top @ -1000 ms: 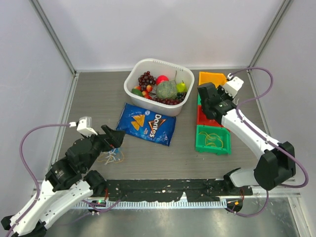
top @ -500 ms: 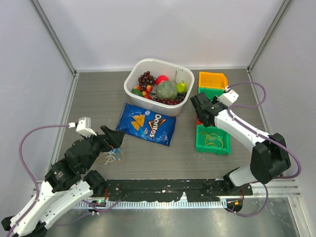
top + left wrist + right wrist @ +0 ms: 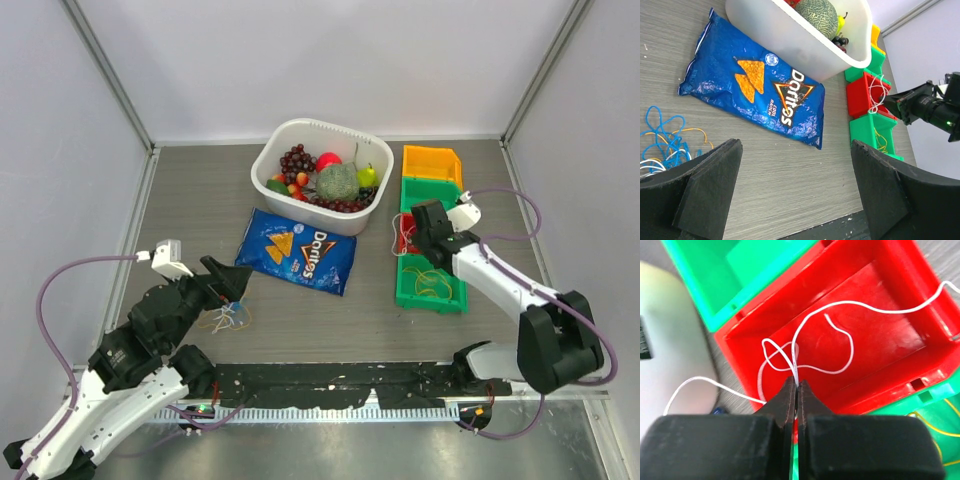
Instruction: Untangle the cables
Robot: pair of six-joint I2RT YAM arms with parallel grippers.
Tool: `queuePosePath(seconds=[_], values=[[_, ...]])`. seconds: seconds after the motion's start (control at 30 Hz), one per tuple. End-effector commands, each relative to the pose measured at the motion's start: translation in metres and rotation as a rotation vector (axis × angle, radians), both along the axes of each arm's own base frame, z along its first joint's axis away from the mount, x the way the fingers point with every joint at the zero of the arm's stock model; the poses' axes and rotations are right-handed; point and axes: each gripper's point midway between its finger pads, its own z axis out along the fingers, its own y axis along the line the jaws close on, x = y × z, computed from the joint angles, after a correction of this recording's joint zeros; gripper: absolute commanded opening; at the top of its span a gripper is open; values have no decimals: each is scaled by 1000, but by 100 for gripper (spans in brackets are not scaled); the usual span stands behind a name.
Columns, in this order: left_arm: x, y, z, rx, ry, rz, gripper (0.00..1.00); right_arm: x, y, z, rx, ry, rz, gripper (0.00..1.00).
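As I look over the cell from my desk, I log these items, each placed from the Doritos bag.

1. Right gripper: to the right of the bag, over the red bin. Jaws are pressed together on one strand of the white cable.
2. White cable: its loops hang inside the red bin. Part of it drapes over the bin wall that faces the bag.
3. Left gripper: off the bag's near-left corner. Fingers are wide apart, with nothing between them.
4. Loose tangle: blue, yellow and white cables mixed together, flat on the table. I place it near the bag's near-left corner, just beside the left gripper.
5. Yellow cable: lying in the green bin. That bin is right of the bag and touches the near side of the red bin.
6. White tub: holds fruit and stands just behind the bag's far edge.
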Motion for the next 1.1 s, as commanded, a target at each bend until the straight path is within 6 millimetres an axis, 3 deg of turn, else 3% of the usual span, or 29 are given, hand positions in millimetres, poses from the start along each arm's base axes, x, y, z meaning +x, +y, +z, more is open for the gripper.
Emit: queuePosePath(seconds=[0.0, 0.1, 0.33, 0.47, 0.77, 0.9, 1.07], values=[[1, -3, 3, -15, -6, -3, 94, 20, 36, 62, 175, -222, 173, 1], [2, -6, 3, -16, -3, -14, 94, 22, 39, 90, 192, -297, 199, 1], [2, -7, 2, -25, -1, -15, 94, 25, 39, 102, 246, -318, 161, 1], [1, -6, 3, -25, 1, -16, 94, 20, 19, 89, 239, -294, 76, 1], [1, -8, 0, -24, 4, -20, 94, 0, -70, 32, 15, -208, -163, 1], [3, -12, -1, -21, 14, -32, 94, -3, -82, 12, -79, -135, -180, 1], [4, -10, -6, -12, 21, -16, 94, -2, -70, 0, -127, -27, -80, 1]])
